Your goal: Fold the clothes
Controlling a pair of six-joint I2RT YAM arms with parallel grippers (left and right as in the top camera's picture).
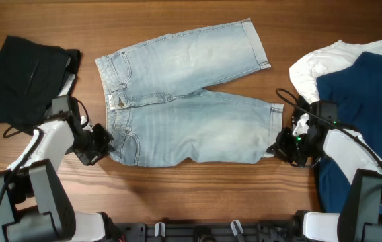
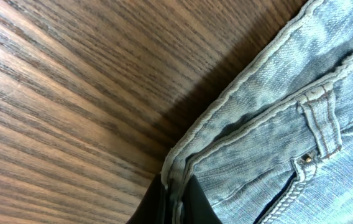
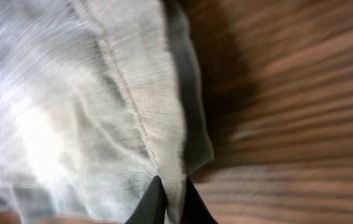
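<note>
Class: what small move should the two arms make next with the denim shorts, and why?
Probably lift both ends a little, together: the left gripper pinches the waistband, the right gripper pinches the hem, and the shorts lie flat.

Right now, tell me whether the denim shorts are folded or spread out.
Spread flat, not folded: both legs of the denim shorts lie splayed apart on the table, waistband fully showing.

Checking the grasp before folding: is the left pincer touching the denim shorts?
Touching. In the left wrist view the left pincer clamps the waistband edge of the denim shorts between its fingers.
</note>
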